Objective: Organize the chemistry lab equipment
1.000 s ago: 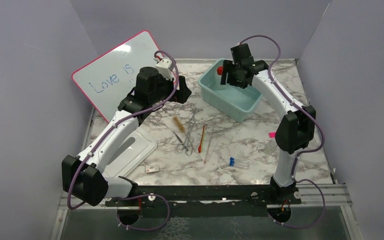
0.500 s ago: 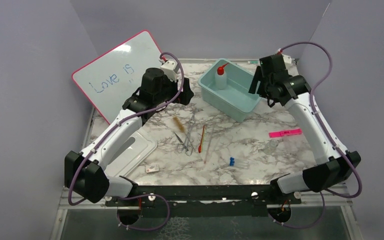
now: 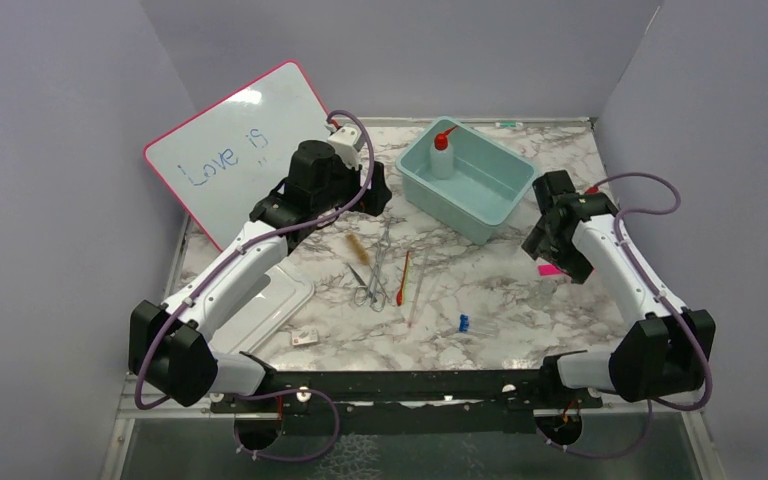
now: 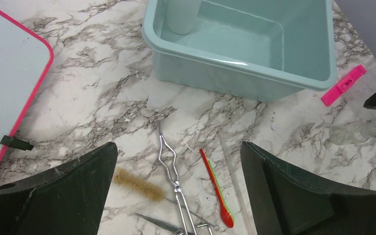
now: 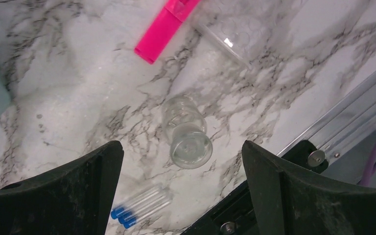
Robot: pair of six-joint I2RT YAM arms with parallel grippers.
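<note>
**Both grippers spread wide; bottle in the bin, hand tools loose mid-table**

In the top view, the left gripper (image 3: 378, 190) hangs at upper centre, just in front of the pink-framed whiteboard (image 3: 230, 150). Its fingers stand wide apart with nothing between them. In its wrist view the hand tools lie on the marble table (image 4: 103, 88) in the lower middle of the frame, under and between the two fingers. The forceps (image 4: 169, 161) run down the centre, with the brown-bristle brush (image 4: 136, 182) just left of them. The tweezers (image 4: 159, 223) are at the bottom edge. The red stick (image 4: 216, 188) is right of the forceps, and the clear rod (image 4: 232, 171) lies just beyond it. None of them touches the fingers.

The squeeze bottle (image 3: 442, 155) with its red nozzle stands upright in the far-left corner of the teal bin (image 3: 465, 218), at upper centre of the top view, well apart from both grippers.

The right gripper (image 3: 538, 240) is at right of centre, below the bin's right end, also opened wide and holding nothing. Its wrist view shows a small glass vial (image 5: 186, 132) lying on its side between the fingers. A pink strip (image 5: 165, 29) lies at the top of that frame, and the blue-capped tubes (image 5: 142, 205) are at lower left.
</note>
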